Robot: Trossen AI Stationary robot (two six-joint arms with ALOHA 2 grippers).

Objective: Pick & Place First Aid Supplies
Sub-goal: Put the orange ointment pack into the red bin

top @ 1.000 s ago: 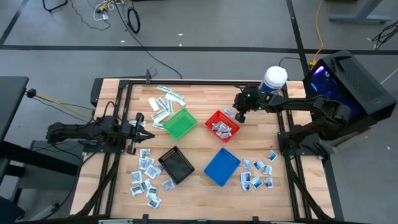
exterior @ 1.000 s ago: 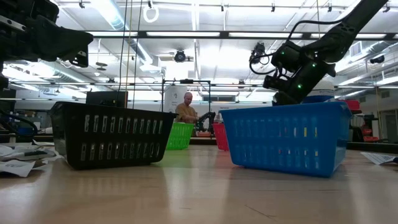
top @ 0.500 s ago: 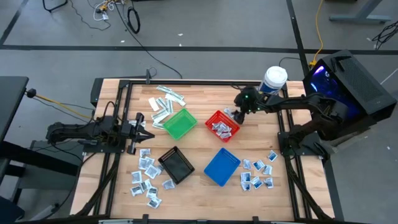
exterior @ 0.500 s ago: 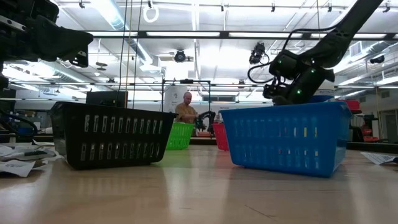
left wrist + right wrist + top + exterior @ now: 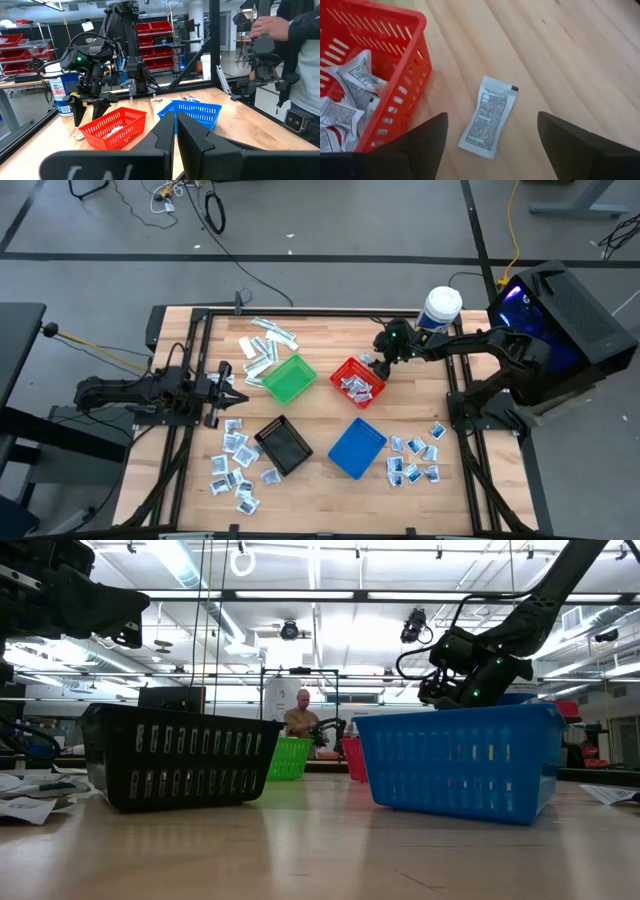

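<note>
A narrow white packet lies flat on the wood beside the red basket, which holds several white-and-blue sachets. My right gripper hovers open above the packet, slanting down, one finger to each side and clear of it. The high view shows that gripper at the far right corner of the red basket. My left gripper waits shut and level at the table's left side. More supplies lie loose: strips at the far left, sachets at the near left and near right.
A green basket, a black basket and a blue basket stand mid-table. A white-lidded tub stands at the far right, behind my right arm. A person stands beyond the table's edge in the left wrist view.
My right gripper has sunk toward the table beside the red basket, rolled a little, and opened its fingers. The packet and the baskets have stayed where they were.
</note>
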